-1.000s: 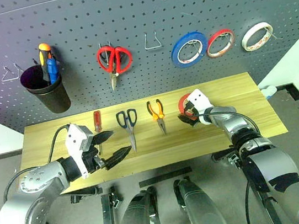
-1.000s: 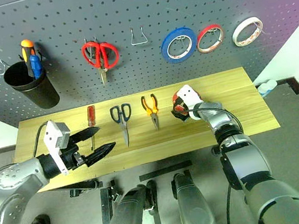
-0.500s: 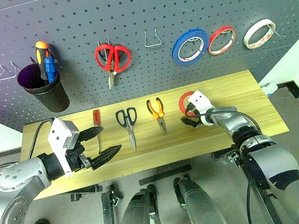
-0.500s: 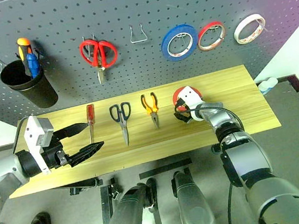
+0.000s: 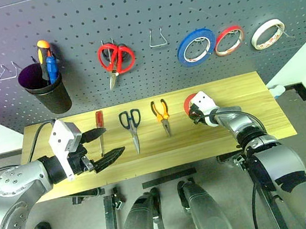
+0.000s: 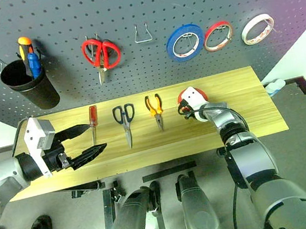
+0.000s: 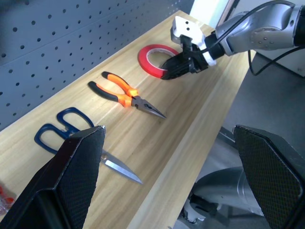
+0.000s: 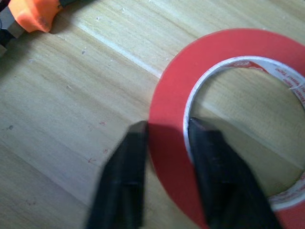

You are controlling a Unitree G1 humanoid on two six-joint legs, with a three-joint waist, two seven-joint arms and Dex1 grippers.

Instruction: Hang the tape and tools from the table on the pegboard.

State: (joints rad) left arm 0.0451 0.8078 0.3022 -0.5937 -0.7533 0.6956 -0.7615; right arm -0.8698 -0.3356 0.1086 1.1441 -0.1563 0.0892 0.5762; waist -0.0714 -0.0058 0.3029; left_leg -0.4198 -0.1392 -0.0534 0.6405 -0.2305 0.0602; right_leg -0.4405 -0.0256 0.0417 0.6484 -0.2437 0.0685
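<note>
The red-orange tape (image 8: 228, 47) lies flat on the table (image 5: 241, 130) at the right. My right gripper (image 8: 167, 129) is shut on it, one finger inside the ring and one outside; it also appears as the right gripper (image 5: 192, 117). The orange-handled pliers (image 5: 161, 113), the dark-handled scissors (image 5: 130, 123) and the red-handled screwdriver (image 5: 99, 127) lie in a row to the tape's left. My left gripper (image 5: 114, 140) hovers open and empty over the table's front left, near the screwdriver. The pegboard (image 5: 143, 7) rises behind the table.
On the pegboard hang a black cup (image 5: 50, 92) with orange and blue screwdrivers, red-handled scissors (image 5: 115, 58), a blue roll (image 5: 195, 47), a red-rimmed roll (image 5: 228, 40) and a cream roll (image 5: 267, 33). A wire hook (image 5: 156, 39) is bare.
My right gripper's fingers have closed on the wall of the tape ring. The left arm drew slightly to the left and then held still, its fingers open.
</note>
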